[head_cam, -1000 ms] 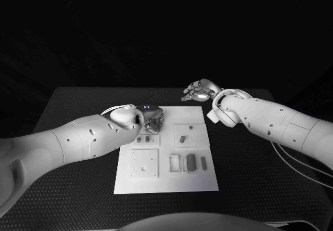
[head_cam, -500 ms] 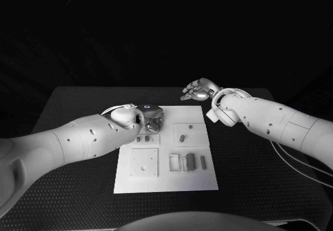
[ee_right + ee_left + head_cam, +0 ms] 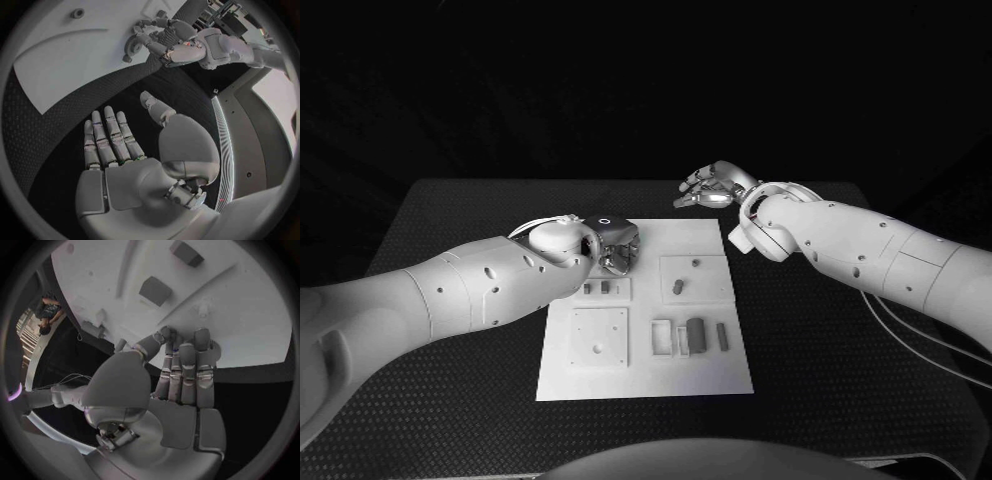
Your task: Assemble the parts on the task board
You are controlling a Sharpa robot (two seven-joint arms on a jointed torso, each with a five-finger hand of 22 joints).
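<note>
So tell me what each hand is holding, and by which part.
The right hand holds nothing; its fingers are spread above the table. The left hand is at the task board's far edge with fingers curled; any hold cannot be told.

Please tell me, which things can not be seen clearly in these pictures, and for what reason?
- Head view: the left hand covers the task board's far left corner, so anything under it is hidden.
- Left wrist view: whether the left hand's fingertips hold a part cannot be told.
- Head view: the small parts are too small to tell their shapes.
</note>
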